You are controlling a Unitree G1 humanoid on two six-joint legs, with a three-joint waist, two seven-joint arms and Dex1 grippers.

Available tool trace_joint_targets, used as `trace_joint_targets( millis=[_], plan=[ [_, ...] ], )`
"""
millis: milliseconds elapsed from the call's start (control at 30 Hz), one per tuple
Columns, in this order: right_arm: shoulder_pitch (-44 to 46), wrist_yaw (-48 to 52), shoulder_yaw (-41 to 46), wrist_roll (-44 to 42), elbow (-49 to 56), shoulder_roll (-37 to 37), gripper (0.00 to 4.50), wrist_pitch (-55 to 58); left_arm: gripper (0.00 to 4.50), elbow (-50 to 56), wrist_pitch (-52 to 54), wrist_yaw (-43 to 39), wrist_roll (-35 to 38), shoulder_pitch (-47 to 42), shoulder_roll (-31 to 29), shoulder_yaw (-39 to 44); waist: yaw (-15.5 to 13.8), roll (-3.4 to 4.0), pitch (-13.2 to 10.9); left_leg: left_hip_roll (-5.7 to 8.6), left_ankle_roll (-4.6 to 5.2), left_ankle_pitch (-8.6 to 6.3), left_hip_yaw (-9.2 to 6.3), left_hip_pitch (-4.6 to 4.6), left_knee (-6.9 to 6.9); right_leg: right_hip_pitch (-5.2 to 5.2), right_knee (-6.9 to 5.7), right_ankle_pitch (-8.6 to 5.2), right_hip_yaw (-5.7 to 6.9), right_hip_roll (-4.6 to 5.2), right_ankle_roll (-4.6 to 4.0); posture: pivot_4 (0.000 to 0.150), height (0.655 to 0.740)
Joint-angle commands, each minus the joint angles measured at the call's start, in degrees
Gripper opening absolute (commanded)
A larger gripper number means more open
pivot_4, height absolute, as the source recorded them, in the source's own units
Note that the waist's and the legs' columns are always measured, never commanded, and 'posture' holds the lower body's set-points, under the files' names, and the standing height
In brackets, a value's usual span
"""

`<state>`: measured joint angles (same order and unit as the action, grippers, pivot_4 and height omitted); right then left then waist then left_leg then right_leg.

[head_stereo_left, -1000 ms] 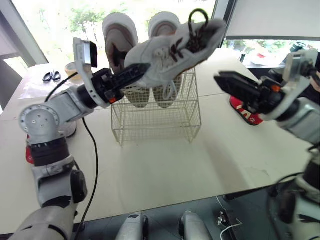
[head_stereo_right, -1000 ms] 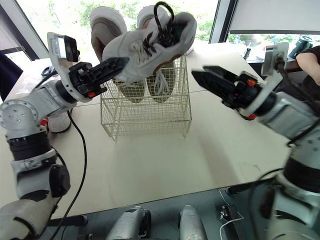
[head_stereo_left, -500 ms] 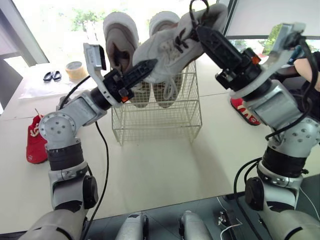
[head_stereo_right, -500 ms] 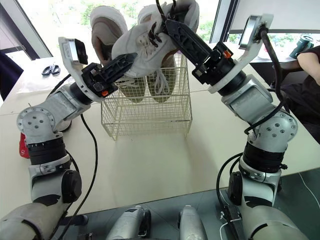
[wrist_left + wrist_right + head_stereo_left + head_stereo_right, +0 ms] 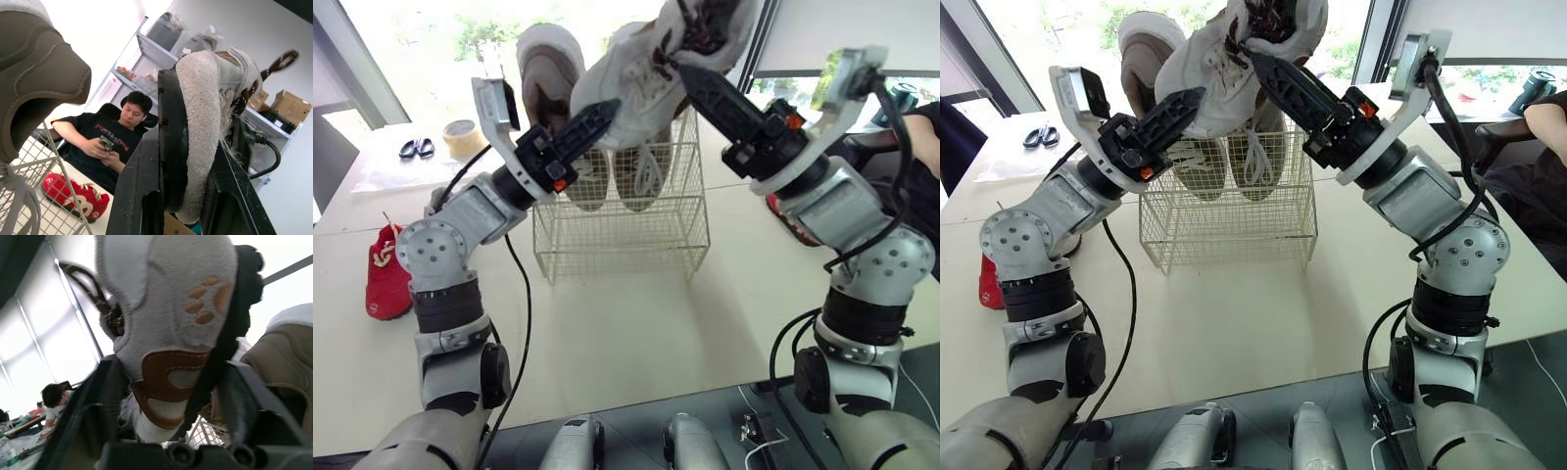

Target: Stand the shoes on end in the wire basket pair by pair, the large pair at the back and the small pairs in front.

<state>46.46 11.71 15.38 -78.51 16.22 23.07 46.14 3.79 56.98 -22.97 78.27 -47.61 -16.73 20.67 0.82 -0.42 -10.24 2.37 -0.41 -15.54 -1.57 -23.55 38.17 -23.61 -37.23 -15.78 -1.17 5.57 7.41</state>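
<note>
White sneaker held high at 12 o'clock, over wire basket. Left gripper clamped on it, right gripper closing around it. Large pair upright at basket's back.

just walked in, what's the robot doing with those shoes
The robot holds a white sneaker in the air above the wire basket, with the left gripper clamped on it and the right gripper closing around it. A larger pair already stands on end at the back of the basket. A red shoe lies on the table to the robot's left, not yet put away.
</note>
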Motion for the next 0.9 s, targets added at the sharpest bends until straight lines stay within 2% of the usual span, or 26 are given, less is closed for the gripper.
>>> trace_joint_targets(
  millis=[33, 100, 200, 367, 467, 500, 567, 633, 700, 800, 900],
  plan=[
    [2.1, 2.0, 0.5, -1.1, 1.0, 0.7, 1.14, -0.9, 0.26, 3.0, -0.9, 0.4, 0.7, 0.4, -0.4, -1.1, 0.0, 0.0, 0.0, 0.0, 0.0, 0.0, 0.0, 0.0, 0.0, 0.0, 0.0, 0.0, 0.0, 0.0, 0.0, 0.15, 0.74],
    [2.9, 2.0, 1.0, -1.3, 0.2, 1.1, 0.31, -1.1, 0.26, 3.7, -0.1, 0.3, 0.9, 1.2, -1.1, -1.6, 0.0, 0.0, 0.0, 0.0, 0.0, 0.0, 0.0, 0.0, 0.0, 0.0, 0.0, 0.0, 0.0, 0.0, 0.0, 0.15, 0.74],
    [4.1, 1.8, 1.1, -0.6, -0.9, 2.3, 0.2, -0.7, 0.26, 4.0, 1.0, 0.5, 0.1, 2.2, -2.7, -2.5, 0.1, 0.0, 0.0, 0.0, 0.0, 0.0, 0.0, 0.0, 0.0, 0.0, 0.0, 0.0, 0.0, 0.0, 0.0, 0.15, 0.74],
    [6.5, 5.0, 0.5, 1.4, -2.9, 6.2, 0.2, 0.6, 2.75, 3.9, 1.8, -1.4, -1.6, 3.3, -6.9, -3.9, 0.0, 0.0, 0.0, 0.0, 0.09, -0.05, 0.0, 0.0, -0.02, -0.01, 0.01, 0.0, 0.0, -0.01, 0.0, 0.15, 0.74],
    [9.1, 13.4, -1.8, 7.0, -6.3, 13.2, 0.2, 2.2, 4.29, 4.4, 1.8, -5.8, -4.7, 4.3, -12.6, -4.3, 0.0, 0.01, 0.0, 0.01, 0.12, -0.07, 0.0, 0.0, -0.03, -0.01, 0.03, 0.0, 0.0, -0.01, 0.0, 0.15, 0.74],
    [10.1, 16.8, -2.9, 9.5, -8.0, 15.6, 0.2, 2.2, 4.47, 4.2, 1.8, -7.5, -5.5, 4.6, -14.4, -4.2, 0.1, 0.01, 0.0, 0.01, 0.14, -0.08, 0.0, 0.0, -0.04, -0.01, 0.04, 0.0, 0.01, -0.03, 0.0, 0.15, 0.74],
    [12.1, 24.3, -6.1, 15.2, -11.4, 20.1, 0.2, 1.0, 4.47, 3.2, 1.8, -10.2, -6.7, 4.9, -17.4, -4.0, 0.1, 0.01, 0.0, 0.01, 0.25, -0.15, 0.02, 0.0, -0.04, 0.0, 0.06, 0.0, 0.01, -0.03, 0.0, 0.15, 0.74],
    [14.6, 36.2, -13.3, 26.0, -15.8, 25.7, 0.2, -4.5, 4.47, 1.5, 1.6, -13.5, -8.6, 5.0, -20.9, -3.7, 0.1, 0.03, 0.0, 0.0, 0.38, -0.22, 0.04, 0.01, -0.04, 0.01, 0.07, 0.0, 0.01, -0.04, 0.0, 0.15, 0.74],
    [17.7, 45.9, -19.3, 35.3, -21.7, 28.3, 0.2, -11.0, 4.47, 0.4, 0.8, -16.0, -10.6, 4.9, -23.2, -3.9, 0.2, 0.04, 0.0, -0.01, 0.39, -0.23, 0.04, 0.01, -0.04, 0.02, 0.12, -0.01, 0.03, -0.06, 0.0, 0.15, 0.74],
    [22.8, 56.8, -25.3, 45.8, -31.9, 27.4, 0.2, -21.3, 4.47, -0.3, -0.1, -17.2, -12.4, 4.4, -23.9, -4.0, 0.3, 0.03, 0.0, -0.01, 0.4, -0.23, 0.06, 0.02, -0.04, 0.02, 0.14, -0.01, 0.03, -0.05, 0.0, 0.15, 0.74],
    [25.5, 62.5, -28.1, 53.4, -40.2, 24.6, 0.2, -30.7, 4.47, 1.1, -0.3, -16.7, -12.5, 5.0, -23.0, -3.6, 0.3, 0.0, -0.1, -0.02, 0.31, -0.18, 0.06, 0.02, -0.06, -0.01, 0.14, -0.01, 0.03, -0.03, 0.0, 0.15, 0.74]
  ],
)
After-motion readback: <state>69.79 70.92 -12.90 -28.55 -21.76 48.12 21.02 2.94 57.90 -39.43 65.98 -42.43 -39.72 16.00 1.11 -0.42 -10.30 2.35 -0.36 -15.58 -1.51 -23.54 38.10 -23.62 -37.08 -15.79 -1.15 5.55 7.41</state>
